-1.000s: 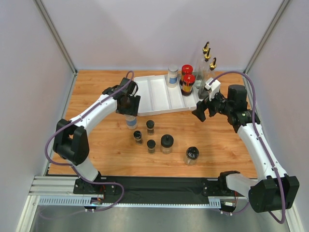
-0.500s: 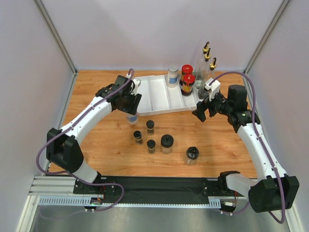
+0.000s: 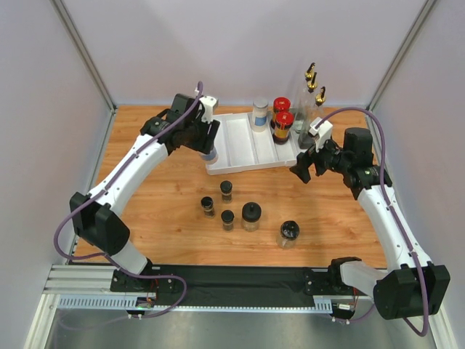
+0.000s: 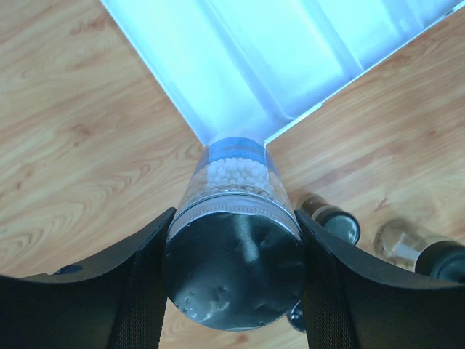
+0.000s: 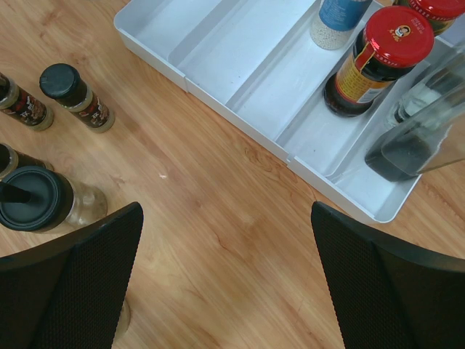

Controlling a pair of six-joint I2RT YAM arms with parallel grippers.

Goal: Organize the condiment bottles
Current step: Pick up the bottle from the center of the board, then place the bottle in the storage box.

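Grey-lidded and clear, a jar point(image 4: 236, 218) of white beads was gripped near its top between the fingers point(image 4: 138, 280) of the left gripper point(image 3: 205, 138). Its long axis was well tilted, with the lid turned toward the wrist camera and the base downward. It was held above the near left corner of the white tray point(image 3: 240, 142), its base just over the corner's rim in the wrist view; whether it touched could not be told. The tray's bare left channel lay beyond the jar, away from the arm bases, so a short carry forward and then down was judged to be needed. The right gripper point(image 3: 304, 169) was spread wide and empty beside the tray's right end, leaving the left arm plainly the nearer.
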